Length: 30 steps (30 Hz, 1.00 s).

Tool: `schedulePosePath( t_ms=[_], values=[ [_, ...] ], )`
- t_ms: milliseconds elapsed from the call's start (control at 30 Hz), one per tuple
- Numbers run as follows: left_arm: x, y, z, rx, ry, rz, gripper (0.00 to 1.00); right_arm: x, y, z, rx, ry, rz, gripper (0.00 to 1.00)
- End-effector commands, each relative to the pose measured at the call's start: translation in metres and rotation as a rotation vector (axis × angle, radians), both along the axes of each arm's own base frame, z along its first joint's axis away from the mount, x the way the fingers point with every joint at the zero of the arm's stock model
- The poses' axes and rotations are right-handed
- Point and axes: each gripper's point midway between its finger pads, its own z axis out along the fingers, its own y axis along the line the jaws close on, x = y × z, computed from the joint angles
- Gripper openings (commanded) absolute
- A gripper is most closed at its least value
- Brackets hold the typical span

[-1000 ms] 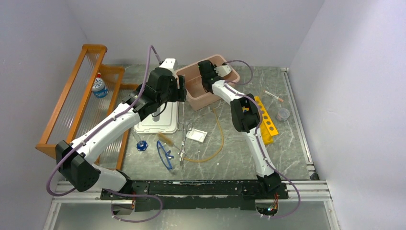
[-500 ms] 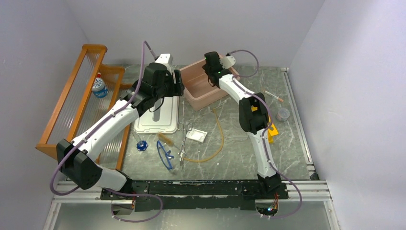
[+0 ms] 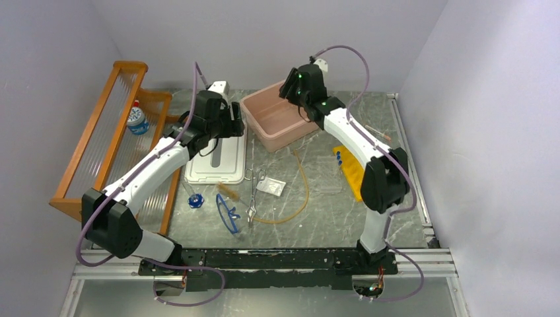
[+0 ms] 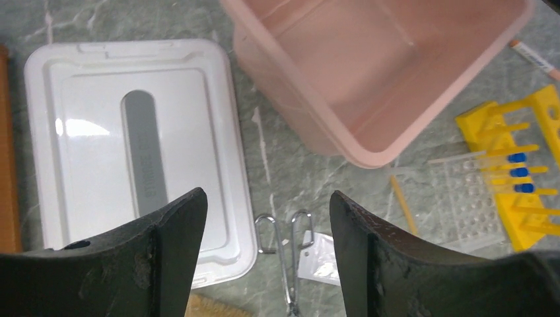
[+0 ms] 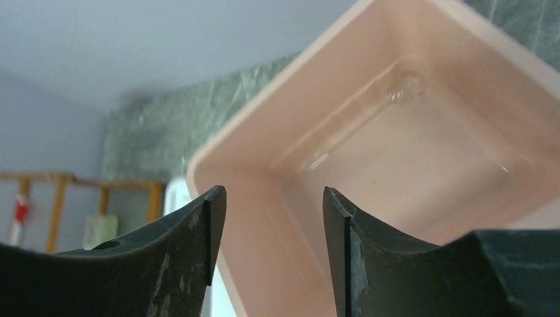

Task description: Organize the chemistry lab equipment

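Loose items lie on the grey table: metal scissors and forceps [image 3: 253, 191], a white packet [image 3: 272, 187], a tan rubber tube [image 3: 301, 191], blue-framed glasses [image 3: 226, 212] and blue-capped tubes [image 3: 339, 157] in a yellow rack [image 3: 353, 173]. My left gripper [image 3: 238, 125] is open and empty, between the white lid [image 3: 214, 162] and the pink bin [image 3: 277, 119]. In the left wrist view the gripper [image 4: 267, 198] hovers above the scissors handles [image 4: 284, 231] and the packet [image 4: 320, 259]. My right gripper [image 3: 290, 89] is open and empty above the bin's back rim; in the right wrist view it [image 5: 272, 198] looks down into the empty bin [image 5: 396, 132].
The orange slatted shelf [image 3: 112, 139] stands at the left with a small bottle [image 3: 137, 119] on it. A small blue item [image 3: 195, 200] lies by the glasses. A clear well plate [image 4: 465, 195] lies beside the rack [image 4: 522, 165]. An orange-tipped tube [image 4: 533, 55] lies to the right of the bin.
My left gripper has drawn back left from the bin's edge. My right gripper has lifted out of the bin toward the back, its elbow swinging right and uncovering the rack. The bin has stayed in place.
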Motion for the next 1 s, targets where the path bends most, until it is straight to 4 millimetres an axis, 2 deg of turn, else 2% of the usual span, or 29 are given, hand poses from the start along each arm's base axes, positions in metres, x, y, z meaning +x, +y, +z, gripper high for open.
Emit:
schedulePosePath(
  t_ms=[0, 67, 100, 200, 267, 367, 500, 600, 767, 967],
  values=[
    [0.003, 0.03, -0.009, 0.038, 0.039, 0.087, 0.72, -0.062, 0.034, 0.008, -0.147, -0.065, 0.251, 0.59],
    [-0.001, 0.05, -0.011, 0.091, 0.076, 0.151, 0.71, -0.088, 0.046, 0.004, -0.168, -0.069, 0.313, 0.59],
    [-0.005, 0.063, -0.013, 0.128, 0.094, 0.197, 0.72, -0.102, 0.051, -0.005, -0.174, -0.06, 0.338, 0.59],
    [-0.028, 0.095, -0.015, 0.209, 0.153, 0.308, 0.75, -0.13, 0.068, -0.011, -0.15, -0.066, 0.396, 0.59],
    [-0.049, 0.112, -0.024, 0.241, 0.205, 0.373, 0.76, -0.139, 0.076, -0.015, -0.136, -0.057, 0.419, 0.6],
    [-0.079, 0.136, -0.04, 0.268, 0.255, 0.48, 0.75, -0.141, 0.085, -0.023, -0.157, -0.033, 0.448, 0.6],
    [-0.103, 0.151, -0.045, 0.242, 0.257, 0.557, 0.76, -0.138, 0.09, -0.03, -0.199, -0.026, 0.47, 0.59],
    [-0.121, 0.158, -0.059, 0.238, 0.308, 0.602, 0.77, -0.138, 0.094, -0.034, -0.195, -0.025, 0.49, 0.59],
    [-0.146, 0.157, -0.087, 0.209, 0.41, 0.63, 0.76, -0.143, 0.099, -0.042, -0.191, -0.005, 0.52, 0.59],
    [-0.163, 0.155, -0.112, 0.181, 0.473, 0.64, 0.54, -0.147, 0.094, -0.048, -0.213, -0.001, 0.521, 0.58]
  ],
)
